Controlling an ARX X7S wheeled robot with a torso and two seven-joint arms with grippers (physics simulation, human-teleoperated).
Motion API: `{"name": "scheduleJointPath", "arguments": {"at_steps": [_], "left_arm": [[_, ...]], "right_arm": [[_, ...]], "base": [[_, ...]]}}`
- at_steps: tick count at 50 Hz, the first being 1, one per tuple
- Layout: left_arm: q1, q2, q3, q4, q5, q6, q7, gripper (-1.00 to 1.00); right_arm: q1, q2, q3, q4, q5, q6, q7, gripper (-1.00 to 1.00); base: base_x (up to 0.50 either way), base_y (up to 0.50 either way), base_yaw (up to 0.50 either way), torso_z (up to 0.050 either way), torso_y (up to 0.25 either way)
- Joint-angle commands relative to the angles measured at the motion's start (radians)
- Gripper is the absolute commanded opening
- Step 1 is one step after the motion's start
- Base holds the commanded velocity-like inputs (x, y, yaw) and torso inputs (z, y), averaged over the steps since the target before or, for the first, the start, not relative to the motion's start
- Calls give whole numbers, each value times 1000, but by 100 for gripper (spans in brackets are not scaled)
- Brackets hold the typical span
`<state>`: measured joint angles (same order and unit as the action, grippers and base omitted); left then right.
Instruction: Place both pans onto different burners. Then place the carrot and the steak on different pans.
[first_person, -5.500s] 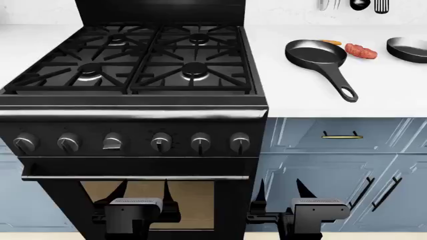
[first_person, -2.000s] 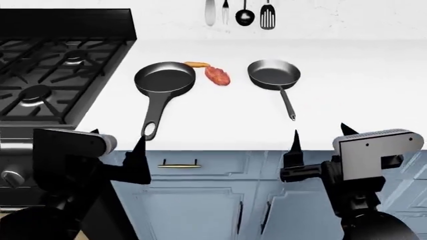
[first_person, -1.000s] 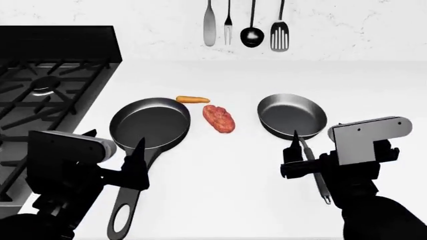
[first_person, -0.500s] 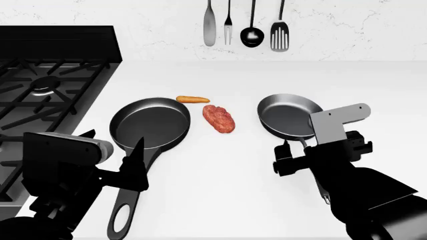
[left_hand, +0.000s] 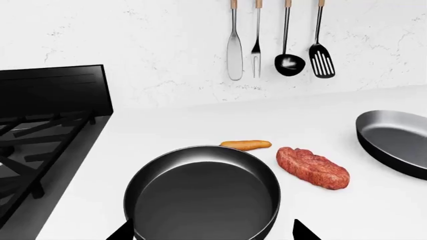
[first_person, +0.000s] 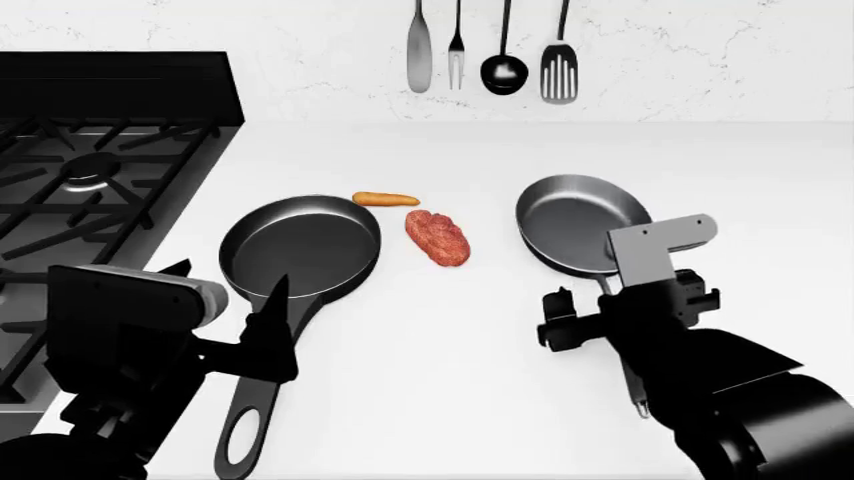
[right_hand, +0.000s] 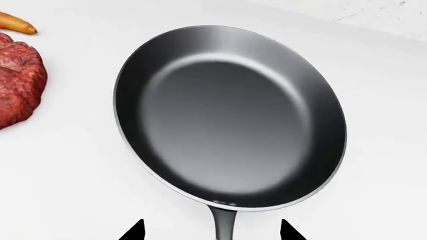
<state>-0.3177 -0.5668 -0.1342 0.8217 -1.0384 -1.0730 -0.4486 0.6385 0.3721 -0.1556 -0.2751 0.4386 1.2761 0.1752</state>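
So both pans sit mid-counter, not on the stove (first_person: 80, 200) yet. The right gripper (right_hand: 210, 231) is spread wide, straddling the grey pan (right_hand: 230, 117) handle, looks lined up to grab. The left gripper (left_hand: 208, 234) is spread too, by the black pan (left_hand: 203, 195). Carrot (left_hand: 245, 145) and steak (left_hand: 312, 167) lie between them.

Both pans (first_person: 300, 246) empty on counter; carrot (first_person: 384, 199), steak (first_person: 438, 237) betw. them, prob. apart.
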Motion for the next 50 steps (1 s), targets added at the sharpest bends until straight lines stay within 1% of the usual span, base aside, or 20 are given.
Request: {"name": "scheduleJointPath", "arguments": {"at_steps": [1, 12, 20, 32, 40, 43, 49, 50], "left_arm": [[-2, -2, 6, -2, -3, 2, -7, 100], [-8, -4, 11, -8, -7, 4, -13, 100], [-1, -5, 14, -10, -2, 13, -11, 100], [6, -7, 17, -9, -4, 21, -14, 100], [7, -5, 25, -18, -5, 21, -18, 100], [8, -6, 26, -18, -8, 20, -21, 100], [7, -4, 41, -33, -4, 10, -30, 100], [3, 0, 36, -39, -25, -2, -41, 100]], "right_arm": [[-36, -6, -9, 90, -24, -24, 9, -100], [-54, -15, 32, 61, -6, -2, 26, -100], [-66, -13, 48, -21, 12, 30, 42, -100], [18, -3, 153, -262, 76, 202, 88, -100], [55, 0, 200, -351, 113, 274, 110, -100], [66, 7, 213, -376, 150, 291, 135, -100], [77, 37, 235, -385, 290, 289, 240, -100], [75, 40, 235, -386, 300, 286, 248, -100]], "base": [[0, 0, 0, 0, 0], [0, 0, 0, 0, 0], [0, 0, 0, 0, 0], [0, 0, 0, 0, 0], [0, 0, 0, 0, 0], [0, 0, 0, 0, 4], [0, 0, 0, 0, 2], [0, 0, 0, 0, 0]]}}
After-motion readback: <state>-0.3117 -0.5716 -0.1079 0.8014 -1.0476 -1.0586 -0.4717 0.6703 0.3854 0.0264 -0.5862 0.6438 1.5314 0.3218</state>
